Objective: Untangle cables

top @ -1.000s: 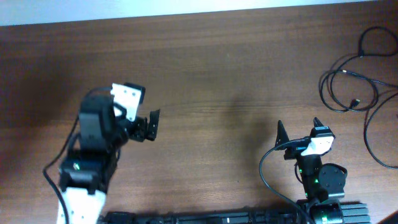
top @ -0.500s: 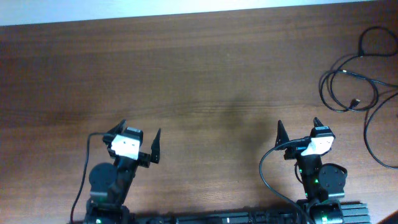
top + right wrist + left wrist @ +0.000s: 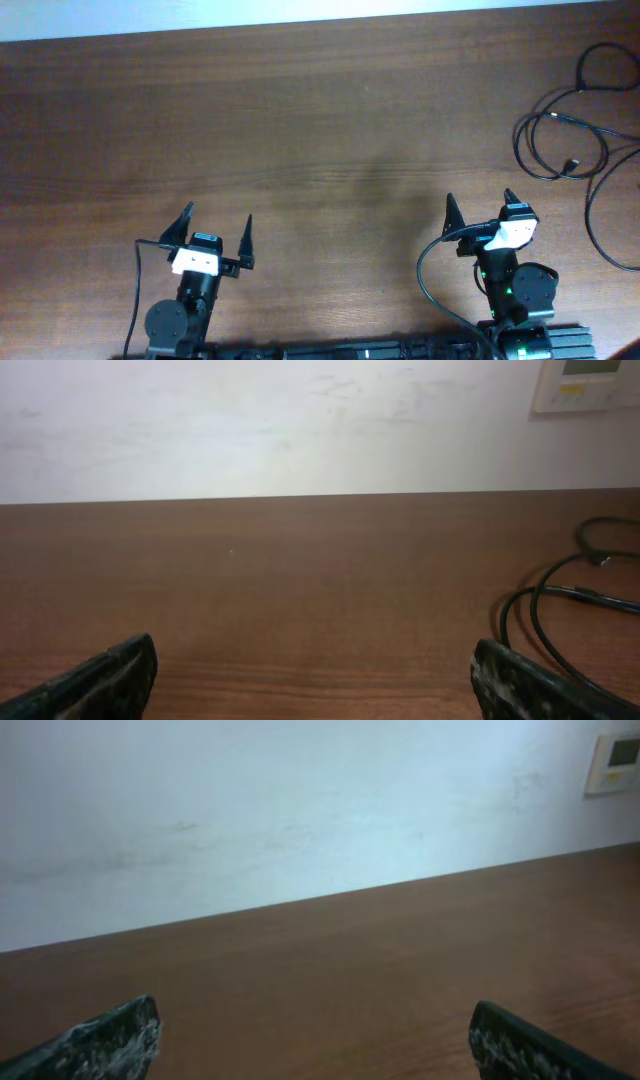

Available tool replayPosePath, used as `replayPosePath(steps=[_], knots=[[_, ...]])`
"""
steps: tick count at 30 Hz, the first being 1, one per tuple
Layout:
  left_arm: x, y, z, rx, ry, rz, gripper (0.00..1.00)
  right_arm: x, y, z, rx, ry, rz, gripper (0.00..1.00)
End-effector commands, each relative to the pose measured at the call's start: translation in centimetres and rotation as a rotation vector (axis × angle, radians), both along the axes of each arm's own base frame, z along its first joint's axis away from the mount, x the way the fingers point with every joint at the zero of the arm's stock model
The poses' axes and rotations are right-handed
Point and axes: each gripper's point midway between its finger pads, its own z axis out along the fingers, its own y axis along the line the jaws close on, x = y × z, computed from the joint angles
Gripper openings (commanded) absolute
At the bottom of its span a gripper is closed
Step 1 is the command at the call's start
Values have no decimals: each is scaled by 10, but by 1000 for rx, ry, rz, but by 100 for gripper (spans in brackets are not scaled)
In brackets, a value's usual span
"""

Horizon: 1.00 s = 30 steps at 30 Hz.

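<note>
The cables (image 3: 575,140) lie in loose black loops at the table's far right, some running off the right edge; a small plug shows near one loop. They also show at the right of the right wrist view (image 3: 560,610). My left gripper (image 3: 214,224) is open and empty near the front left of the table. My right gripper (image 3: 482,206) is open and empty near the front right, well short of the cables. The left wrist view shows only bare table between the fingers (image 3: 315,1040).
The brown wooden table (image 3: 320,130) ends at a white wall along its far edge. A white wall panel (image 3: 588,382) hangs at the upper right of the right wrist view. My arm bases stand at the table's front edge.
My left arm has drawn back toward the front edge and turned straight, its gripper now pointing away from me with fingers spread. The right arm and the cables have not moved.
</note>
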Motion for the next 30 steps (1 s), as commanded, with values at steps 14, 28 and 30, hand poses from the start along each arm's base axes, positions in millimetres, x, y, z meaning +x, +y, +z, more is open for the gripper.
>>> replayPosePath(steps=[14,28,30], knots=[[3,15,-31,188,73,83,99,0,-3,-1,7,-1,-15,99],[3,16,-31,189,72,87,99,0,-3,-1,7,-1,-15,99],[3,16,-31,189,72,87,99,0,-3,-1,7,-1,-15,99]])
